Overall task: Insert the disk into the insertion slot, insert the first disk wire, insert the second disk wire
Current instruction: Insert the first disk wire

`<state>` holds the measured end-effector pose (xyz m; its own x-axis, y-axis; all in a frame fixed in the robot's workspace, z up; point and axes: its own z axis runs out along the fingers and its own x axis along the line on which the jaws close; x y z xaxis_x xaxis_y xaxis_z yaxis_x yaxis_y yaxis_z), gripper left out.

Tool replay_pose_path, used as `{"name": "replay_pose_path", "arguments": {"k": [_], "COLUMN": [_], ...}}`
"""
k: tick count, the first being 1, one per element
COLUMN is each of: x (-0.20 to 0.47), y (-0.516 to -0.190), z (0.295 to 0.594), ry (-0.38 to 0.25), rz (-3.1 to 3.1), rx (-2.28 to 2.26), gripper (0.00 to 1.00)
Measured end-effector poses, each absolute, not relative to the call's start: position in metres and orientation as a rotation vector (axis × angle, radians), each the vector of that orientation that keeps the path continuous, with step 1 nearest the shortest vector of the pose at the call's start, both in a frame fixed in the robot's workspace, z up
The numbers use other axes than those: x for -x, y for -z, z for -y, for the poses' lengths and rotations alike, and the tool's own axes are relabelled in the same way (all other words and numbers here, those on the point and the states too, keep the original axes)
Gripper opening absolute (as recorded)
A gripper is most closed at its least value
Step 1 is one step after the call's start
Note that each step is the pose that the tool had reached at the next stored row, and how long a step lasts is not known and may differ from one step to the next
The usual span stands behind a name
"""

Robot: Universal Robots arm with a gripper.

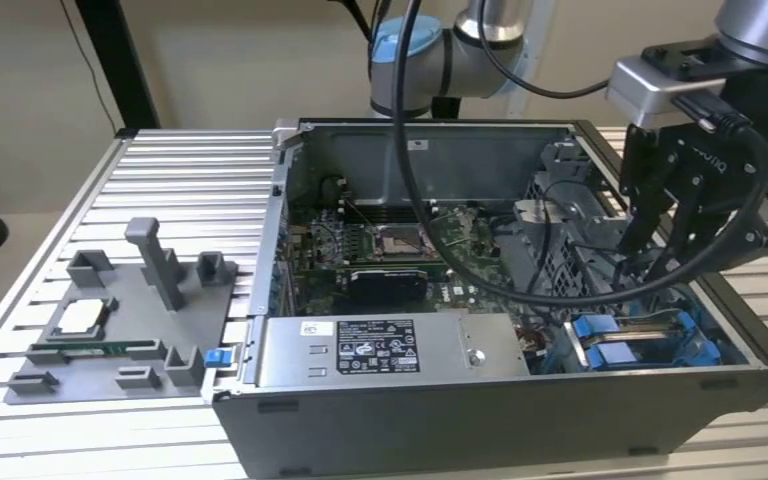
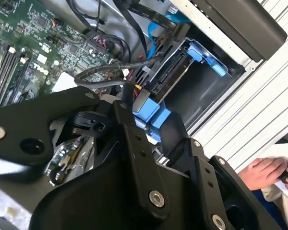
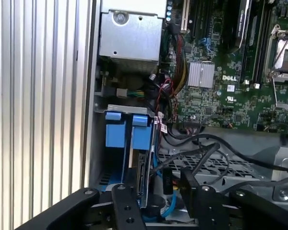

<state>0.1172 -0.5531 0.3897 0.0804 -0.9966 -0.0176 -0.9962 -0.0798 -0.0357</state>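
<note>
Black cables (image 3: 209,148) crowd the claw (image 3: 163,201) near the disk (image 3: 143,172); its grip unclear.

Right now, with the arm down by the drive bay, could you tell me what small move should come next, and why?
Probably a short, slow advance of the gripper toward the connector edge of the disk: it appears seated in the insertion slot, while a dark wire beside it looks loose.

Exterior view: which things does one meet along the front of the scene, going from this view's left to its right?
Grey parts holder on the slatted table → labelled power-supply box inside the case → insertion slot with its blue rails.
</note>
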Motion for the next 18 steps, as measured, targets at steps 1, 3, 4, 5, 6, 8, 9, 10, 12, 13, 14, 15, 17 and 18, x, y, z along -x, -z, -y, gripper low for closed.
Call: {"name": "replay_pose_path", "arguments": {"k": [1,3,4,5,6,8,9,10,12,13,14,15,17,18], "x": [-0.117,-0.1167,-0.1165,-0.1163,-0.1162,-0.1156,-0.1154,-0.1154,-0.1153,-0.1151,-0.1146,-0.1143,-0.1139,-0.1139], "y": [-0.3897,-0.3897,-0.3895,-0.3892,-0.3884,-0.3865,-0.3857,-0.3853,-0.3847,-0.3846,-0.3845,-0.3845,-0.3843,-0.3842], "z": [0.5531,0.5531,0.5531,0.5531,0.5531,0.5531,0.553,0.5531,0.5531,0.5531,0.5531,0.5531,0.553,0.553], "ry": [0.018,0.018,0.018,0.018,0.017,0.018,0.019,0.018,0.011,0.008,0.006,0.004,0.003,0.003], "rz": [-2.091,-2.063,-2.049,-2.038,-2.028,-2.019,-2.018,-2.016,-2.01,-2.009,-2.01,-2.016,-2.023,-2.023], "rx": [2.292,2.316,2.326,2.335,2.34,2.34,2.339,2.337,2.33,2.327,2.32,2.312,2.304,2.303], "gripper": [1.0,1.0,1.0,1.0,1.0,1.0,1.0,1.0,1.0,1.0,1.0,1.0,1.0,1.0]}}
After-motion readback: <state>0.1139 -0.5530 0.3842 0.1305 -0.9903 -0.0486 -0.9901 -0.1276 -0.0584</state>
